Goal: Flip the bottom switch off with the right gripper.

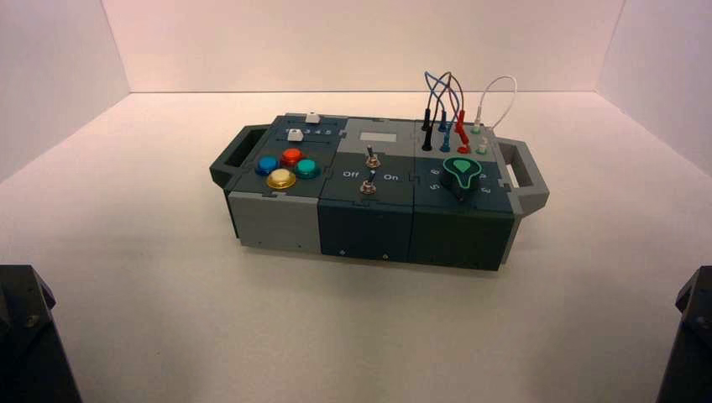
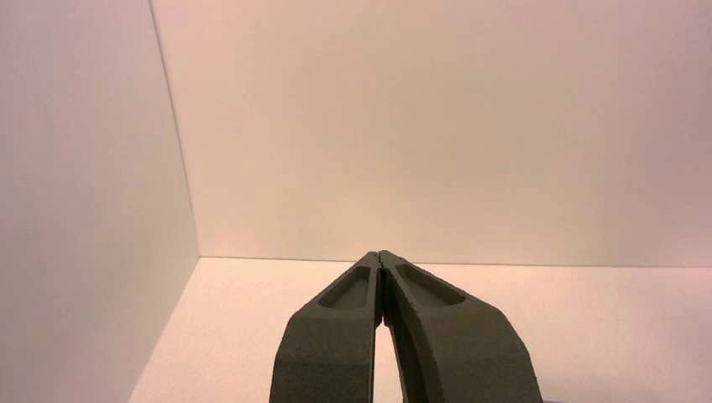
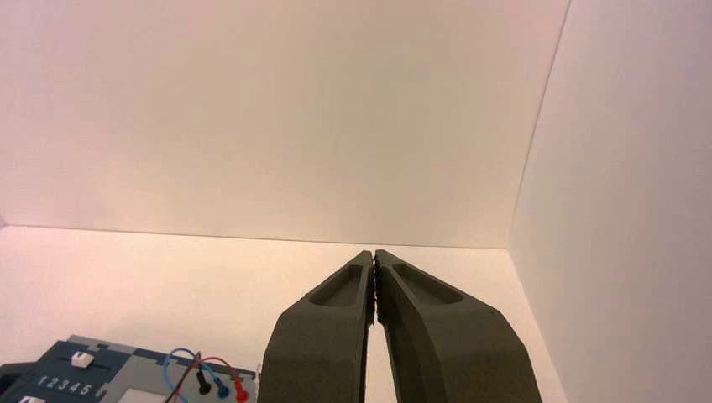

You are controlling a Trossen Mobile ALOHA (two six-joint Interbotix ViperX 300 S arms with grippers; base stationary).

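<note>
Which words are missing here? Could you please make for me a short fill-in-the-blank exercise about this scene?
1. Of the four round buttons, the one nearest the robot is ____.
2. The bottom switch stands between the printed words "Off" and ____.
3. The green-marked knob is on the robot's ____ side of the box.
4. The fingertips of the right gripper are ____.

Missing words: yellow; On; right; together.

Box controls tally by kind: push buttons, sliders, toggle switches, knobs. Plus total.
Push buttons: 4
Sliders: 2
Toggle switches: 2
Knobs: 1
Total: 9
</note>
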